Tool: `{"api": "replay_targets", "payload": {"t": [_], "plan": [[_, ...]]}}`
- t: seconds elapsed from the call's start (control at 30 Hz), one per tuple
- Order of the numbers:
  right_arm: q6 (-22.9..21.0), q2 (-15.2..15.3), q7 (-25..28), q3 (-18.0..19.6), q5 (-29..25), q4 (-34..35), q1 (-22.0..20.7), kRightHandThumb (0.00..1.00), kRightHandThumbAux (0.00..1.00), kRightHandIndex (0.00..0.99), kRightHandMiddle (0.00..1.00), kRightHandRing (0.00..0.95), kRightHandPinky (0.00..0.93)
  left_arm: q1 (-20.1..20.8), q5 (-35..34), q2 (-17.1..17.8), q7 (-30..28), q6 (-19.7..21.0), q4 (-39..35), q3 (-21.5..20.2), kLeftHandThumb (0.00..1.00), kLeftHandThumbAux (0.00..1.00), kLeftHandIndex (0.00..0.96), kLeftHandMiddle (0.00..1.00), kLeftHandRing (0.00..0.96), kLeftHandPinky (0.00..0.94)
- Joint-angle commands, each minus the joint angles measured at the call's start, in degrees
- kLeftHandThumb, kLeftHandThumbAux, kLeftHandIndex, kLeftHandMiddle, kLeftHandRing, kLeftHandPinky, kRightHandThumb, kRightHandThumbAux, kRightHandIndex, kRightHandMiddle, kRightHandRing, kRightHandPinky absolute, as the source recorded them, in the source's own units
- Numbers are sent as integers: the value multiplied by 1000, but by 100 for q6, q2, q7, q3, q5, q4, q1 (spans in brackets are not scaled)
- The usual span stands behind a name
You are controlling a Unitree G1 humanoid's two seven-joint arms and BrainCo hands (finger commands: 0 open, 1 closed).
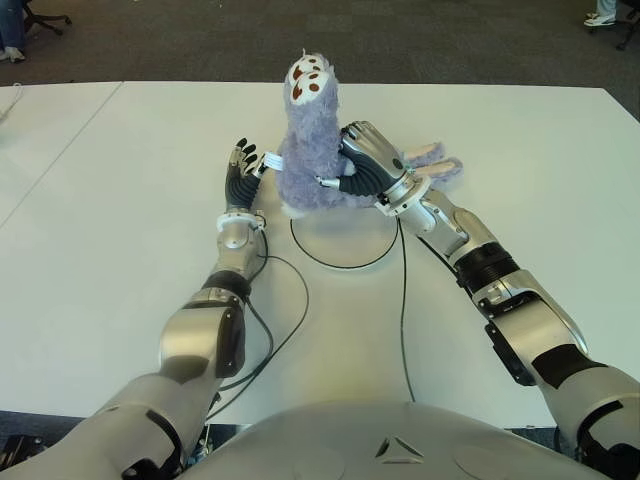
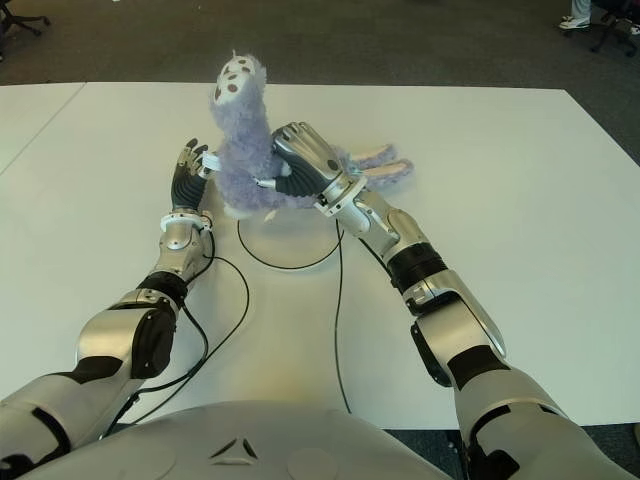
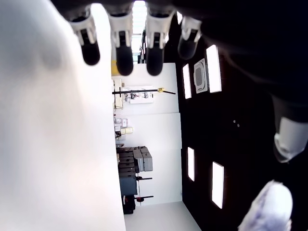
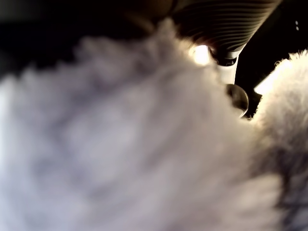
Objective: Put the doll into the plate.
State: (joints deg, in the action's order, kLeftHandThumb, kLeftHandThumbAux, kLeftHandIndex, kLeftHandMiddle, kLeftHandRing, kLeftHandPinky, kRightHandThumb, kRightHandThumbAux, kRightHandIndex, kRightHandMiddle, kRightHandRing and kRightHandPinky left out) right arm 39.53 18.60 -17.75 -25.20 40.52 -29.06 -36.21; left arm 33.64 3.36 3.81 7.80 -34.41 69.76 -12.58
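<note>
A fluffy purple doll (image 1: 305,150) with white spotted foot soles is held above the white table (image 1: 130,230). My right hand (image 1: 360,172) is shut on its body from the right; purple fur (image 4: 120,154) fills the right wrist view. The doll's long ears trail behind that hand. Its base hangs at the far edge of the plate (image 1: 340,267), a flat white disc with a thin dark rim. My left hand (image 1: 242,172) is just left of the doll, its fingers (image 3: 122,53) straight and spread, holding nothing.
Black cables (image 1: 403,310) run from both wrists across the table toward my body, one crossing the plate's right side. The table's far edge (image 1: 450,88) meets dark carpet, where chair legs and a person's feet show in the corners.
</note>
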Motion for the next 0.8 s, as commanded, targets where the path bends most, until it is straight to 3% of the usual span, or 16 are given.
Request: {"api": "replay_targets", "payload": {"t": [0.03,0.37,0.8], "plan": [[-278,151,450,119,-101,560,368,542,679,780,910,876,878,-1232,45,-408,140,1017,828,25,0,492,83,159,142,126],[-366,285,552,69,53,696,936,541,691,781,906,878,880,-1242,128,-403,242,996,832,106,0,509,119,174,155,129],[-758,29,418,5,149,91,991,503,699,791,913,885,885,-1225,118,-386,164,1066,831,117,0,498,81,149,125,69]]}}
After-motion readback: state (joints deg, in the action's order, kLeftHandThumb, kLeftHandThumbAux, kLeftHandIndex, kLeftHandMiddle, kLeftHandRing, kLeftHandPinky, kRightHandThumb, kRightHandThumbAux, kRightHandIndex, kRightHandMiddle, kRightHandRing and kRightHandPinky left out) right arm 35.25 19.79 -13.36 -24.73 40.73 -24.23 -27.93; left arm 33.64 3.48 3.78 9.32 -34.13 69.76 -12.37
